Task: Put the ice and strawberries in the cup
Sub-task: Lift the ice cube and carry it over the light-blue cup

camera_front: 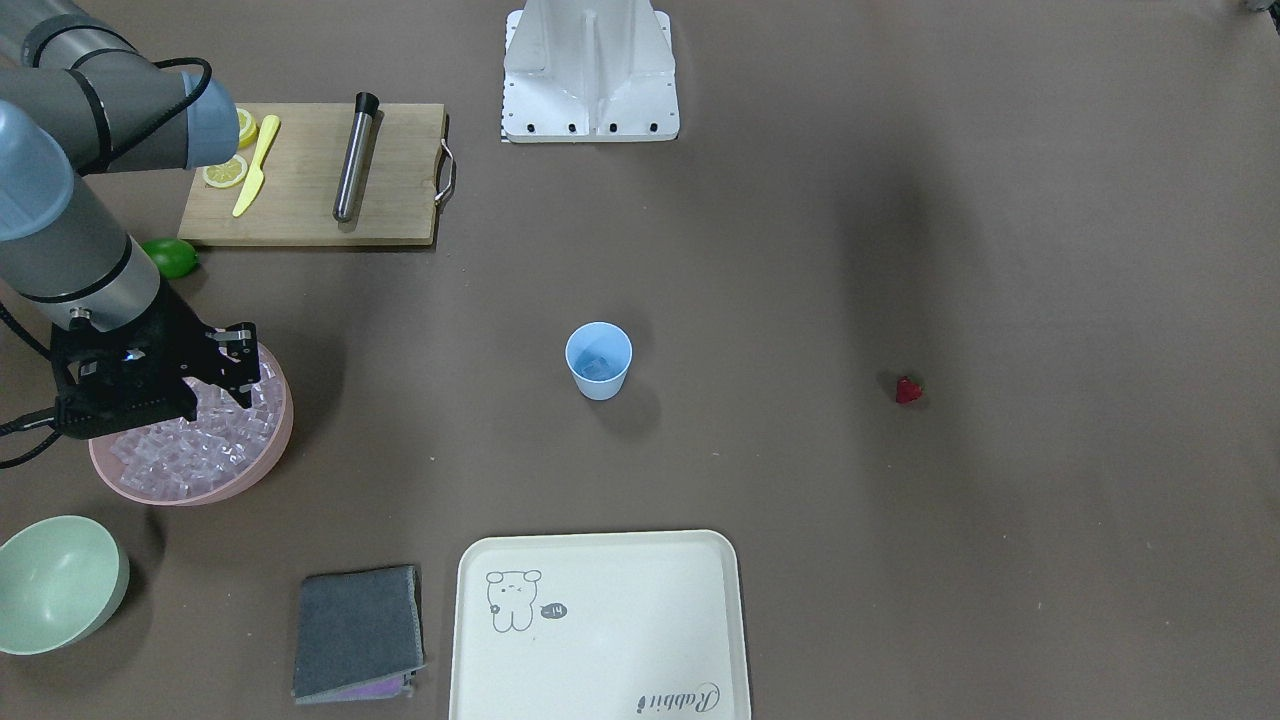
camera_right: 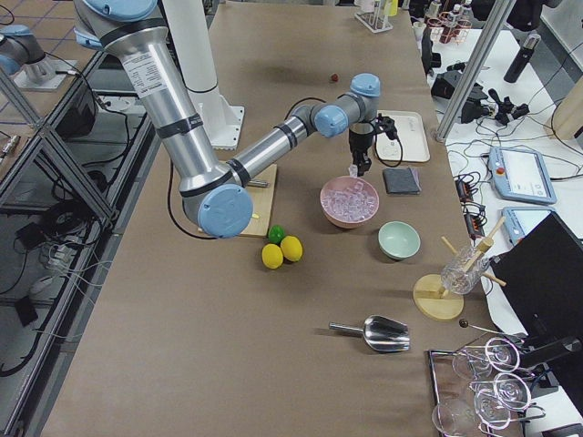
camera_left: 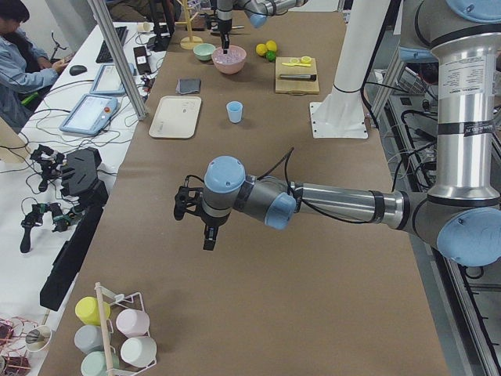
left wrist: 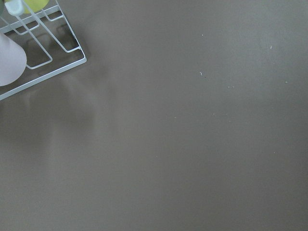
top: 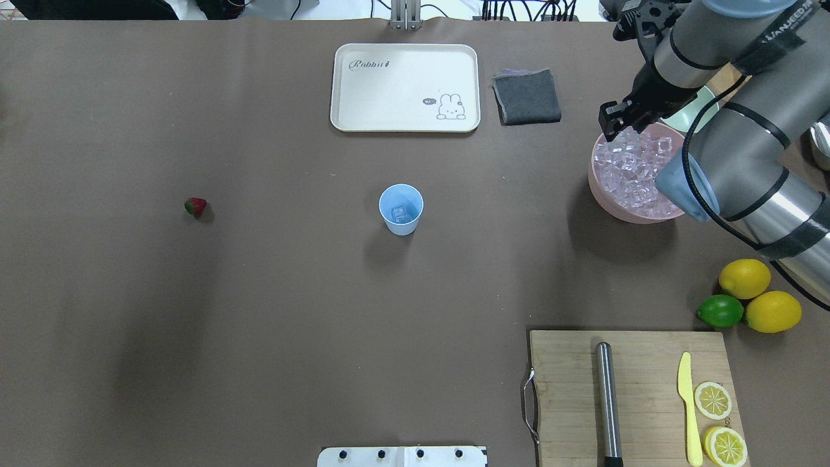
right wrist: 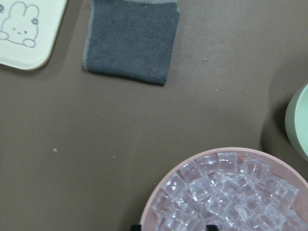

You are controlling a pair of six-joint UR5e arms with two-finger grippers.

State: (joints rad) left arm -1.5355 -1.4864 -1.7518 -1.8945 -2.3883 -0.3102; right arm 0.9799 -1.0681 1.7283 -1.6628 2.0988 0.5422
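The light blue cup (top: 401,209) stands upright mid-table with a clear ice cube inside; it also shows in the front view (camera_front: 599,360). The red strawberry (top: 196,206) lies alone on the table far to the cup's left. A pink bowl (top: 600,188) holds a heap of ice cubes (top: 632,168). My right gripper (top: 616,123) hangs over the bowl's far rim, jaws apart; two fingertips show at the wrist view's bottom edge above the ice (right wrist: 226,192). My left gripper (camera_left: 205,239) shows only in the left side view, above bare table; I cannot tell its state.
A cream tray (top: 405,87) and a grey cloth (top: 526,97) lie beyond the cup. A pale green bowl (camera_front: 55,585) sits by the pink bowl. A cutting board (top: 632,389) carries a steel rod, a yellow knife and lemon slices. Lemons and a lime (top: 746,279) lie nearby.
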